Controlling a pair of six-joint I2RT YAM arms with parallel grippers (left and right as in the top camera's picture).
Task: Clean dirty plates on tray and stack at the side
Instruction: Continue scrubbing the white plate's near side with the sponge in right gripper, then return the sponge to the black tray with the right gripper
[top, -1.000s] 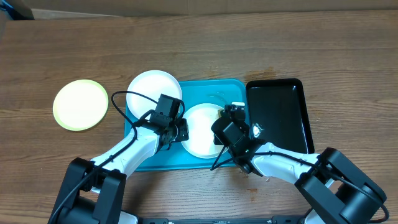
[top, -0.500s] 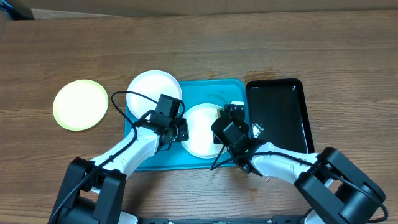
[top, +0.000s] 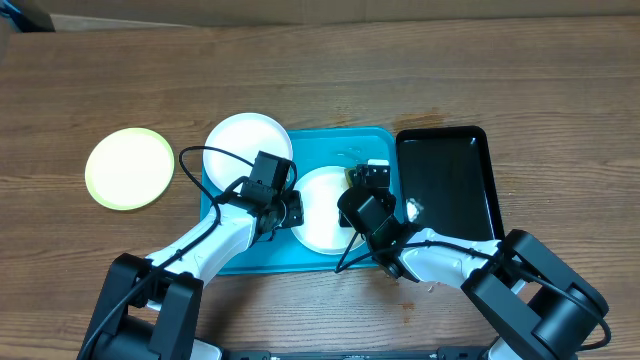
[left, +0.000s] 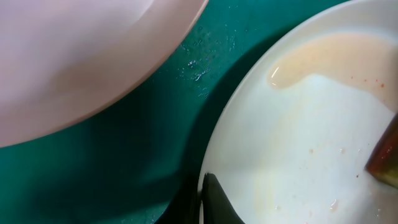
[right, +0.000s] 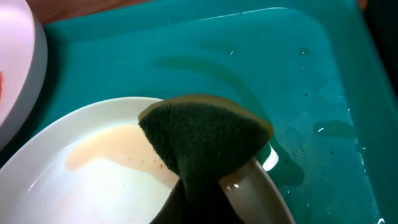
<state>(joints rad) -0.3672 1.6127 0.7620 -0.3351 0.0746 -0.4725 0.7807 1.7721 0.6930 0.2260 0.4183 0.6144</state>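
Observation:
The turquoise tray holds two white plates. One plate lies at its far left corner, over the rim. The other plate lies in the middle with a thin orange-brown smear. My left gripper is shut on this plate's left rim. My right gripper is shut on a dark green sponge that rests on the plate's far right edge, by the smear. The green-rimmed plate lies on the table, left of the tray.
A smaller black tray lies right against the turquoise tray's right side. The tray floor is wet with water drops beyond the sponge. Wooden table extends beyond the trays.
My right gripper has shifted the sponge slightly farther along the plate's edge. The left gripper and the plates have not moved.

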